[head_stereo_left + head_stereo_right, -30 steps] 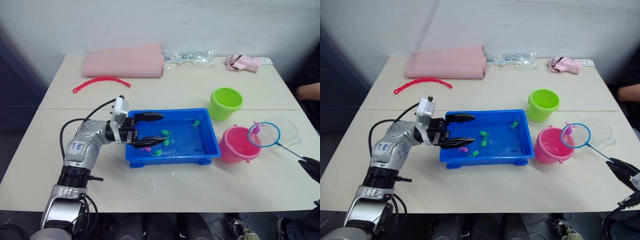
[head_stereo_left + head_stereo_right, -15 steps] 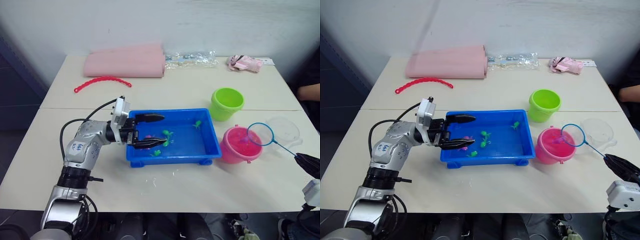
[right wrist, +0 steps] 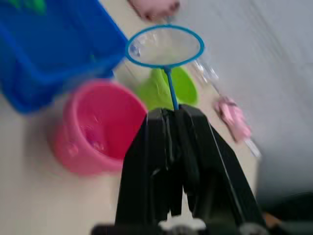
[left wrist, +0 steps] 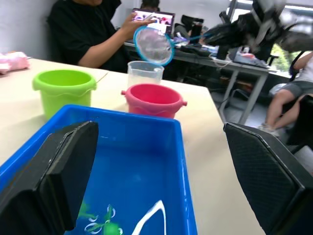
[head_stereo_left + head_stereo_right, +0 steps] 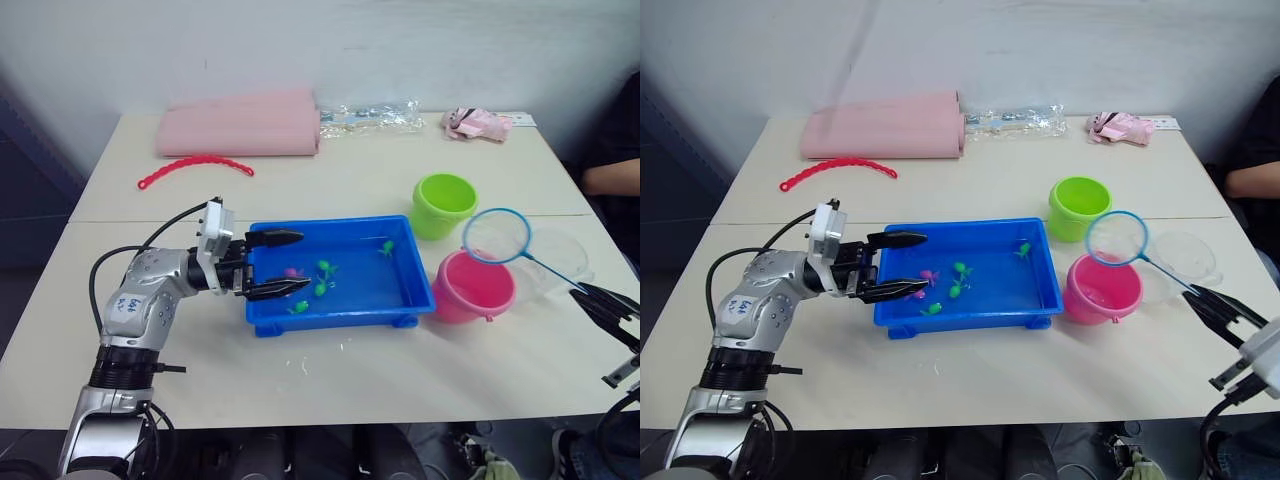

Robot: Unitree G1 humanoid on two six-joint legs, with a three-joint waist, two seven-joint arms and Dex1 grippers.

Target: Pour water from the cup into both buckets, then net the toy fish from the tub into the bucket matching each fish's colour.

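Right tool [image 5: 1212, 307]: clenched on net [image 5: 1117, 238] handle, empty hoop raised above pink bucket [image 5: 1100, 290]. Left tool [image 5: 902, 265]: released, at tub [image 5: 1035, 300] rim. Several toy fish [image 5: 958, 289] in tub, unnetted; sorting judged unfinished.

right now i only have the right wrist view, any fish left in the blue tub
observer: yes, the shallow blue plastic tub holds several tiny green toy fish and at least one pink fish.
operator: where's the left end effector
observer: the left end effector is open at the tub's left end, close to the pink fish.
operator: anything beside the pink bucket
observer: the clear plastic cup stands just right of the round pink plastic bucket; the handle of the blue-rimmed net crosses in front of it.
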